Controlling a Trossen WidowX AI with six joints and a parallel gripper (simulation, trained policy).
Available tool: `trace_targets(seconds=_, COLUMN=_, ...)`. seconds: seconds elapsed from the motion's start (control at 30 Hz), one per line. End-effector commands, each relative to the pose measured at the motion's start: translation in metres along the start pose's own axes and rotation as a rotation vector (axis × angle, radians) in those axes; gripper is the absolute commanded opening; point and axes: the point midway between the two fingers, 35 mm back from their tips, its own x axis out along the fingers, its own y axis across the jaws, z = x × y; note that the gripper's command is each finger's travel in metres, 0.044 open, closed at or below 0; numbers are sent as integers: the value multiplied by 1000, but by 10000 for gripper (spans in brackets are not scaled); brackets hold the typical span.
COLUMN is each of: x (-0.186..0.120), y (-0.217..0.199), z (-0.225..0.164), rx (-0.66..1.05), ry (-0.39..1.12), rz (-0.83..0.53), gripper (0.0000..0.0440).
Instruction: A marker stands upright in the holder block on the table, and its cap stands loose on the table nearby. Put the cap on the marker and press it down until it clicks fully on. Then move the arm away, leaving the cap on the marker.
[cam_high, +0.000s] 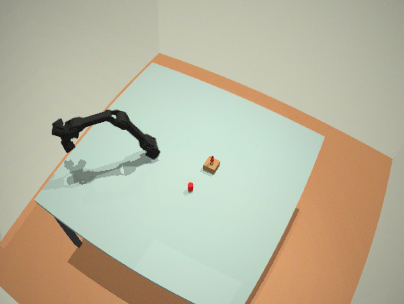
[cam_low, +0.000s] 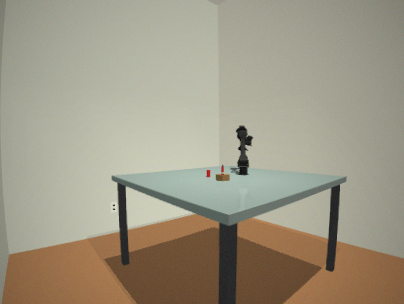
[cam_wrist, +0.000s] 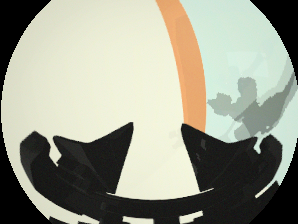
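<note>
Fingers (cam_high: 61, 135) (cam_low: 246, 134): released, parted, with nothing between the tips; from here I see them raised, well apart from both pieces.
Arm (cam_high: 95, 119) (cam_low: 243, 150): arched up from its base, which sits at about nine o'clock from the block in my top view.
Marker (cam_high: 212, 160) (cam_low: 222, 170): upright in the holder block, red tip bare.
Holder block (cam_high: 211, 165) (cam_low: 222, 177): brown, resting on the table (cam_high: 240, 210) (cam_low: 230, 200) (cam_wrist: 250, 45).
Cap (cam_high: 190, 187) (cam_low: 208, 173): red, standing on the table between seven and eight o'clock from the block in the top view, near it but not touching.
Wrist view: pale wall, orange floor strip, and the arm's shadow on the table at two to three o'clock.
</note>
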Motion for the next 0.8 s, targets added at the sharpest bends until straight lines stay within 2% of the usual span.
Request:
trace_targets(seconds=0.0, x=-5, y=-11, z=-6, rx=-9, ry=20, rz=-16, gripper=290)
trace_targets(seconds=0.77, x=-38, y=-68, z=-39, rx=-66, ry=118, rz=-89, gripper=290)
